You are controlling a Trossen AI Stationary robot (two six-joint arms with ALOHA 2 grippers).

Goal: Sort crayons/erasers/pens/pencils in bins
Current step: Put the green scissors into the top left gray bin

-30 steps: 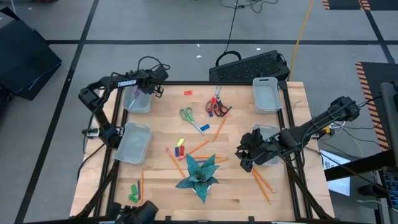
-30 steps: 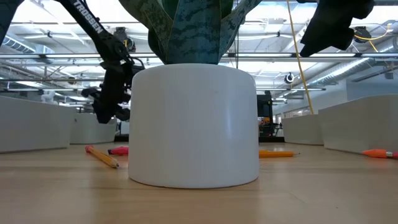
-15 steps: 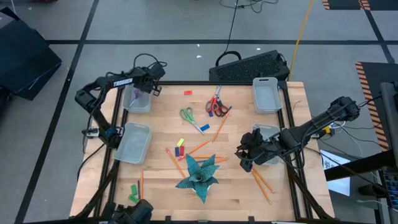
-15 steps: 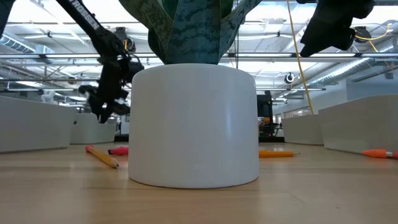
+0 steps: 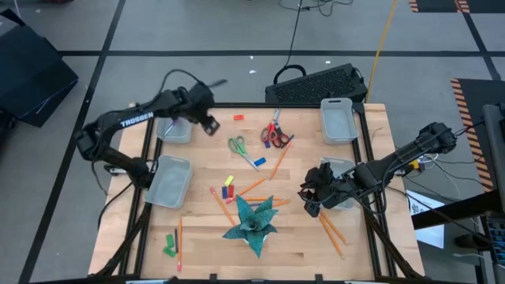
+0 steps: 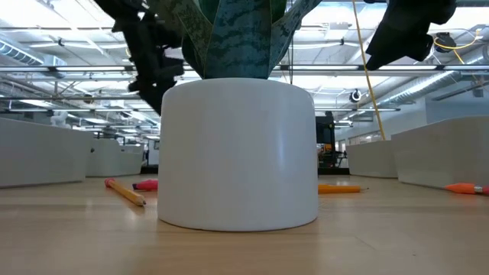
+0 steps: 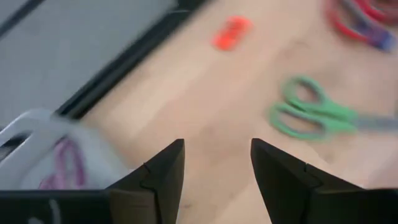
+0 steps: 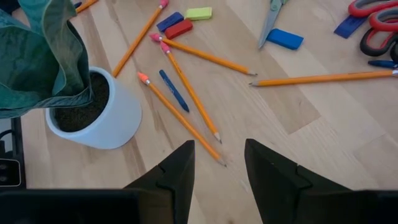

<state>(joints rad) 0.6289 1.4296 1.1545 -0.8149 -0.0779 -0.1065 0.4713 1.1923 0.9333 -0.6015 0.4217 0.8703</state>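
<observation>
Several orange pencils (image 5: 252, 188) lie loose around a potted plant (image 5: 252, 221) in mid-table. In the right wrist view a dark blue pen (image 8: 174, 91) lies between two pencils (image 8: 186, 81), beside blue, red and yellow-green erasers (image 8: 178, 28). Grey bins stand at far left (image 5: 173, 130), near left (image 5: 170, 180), far right (image 5: 337, 120) and near right (image 5: 343, 167). My left gripper (image 5: 207, 122) (image 7: 217, 168) hangs open and empty over bare wood, just right of the far-left bin (image 7: 37, 140). My right gripper (image 5: 309, 193) (image 8: 216, 167) hangs open and empty above the pencils, next to the near-right bin.
Green scissors (image 5: 237, 146) and red scissors (image 5: 274, 134) lie at the far middle, with a small orange piece (image 5: 238, 117) nearby. Two pencils (image 5: 331, 230) lie near the right edge. A pencil and green pieces (image 5: 170, 244) lie at near left. The white pot (image 6: 238, 153) blocks the low view.
My left gripper has swung away from over the far-left bin toward the table's right and has risen, its arm turning with it. My right gripper has kept still.
</observation>
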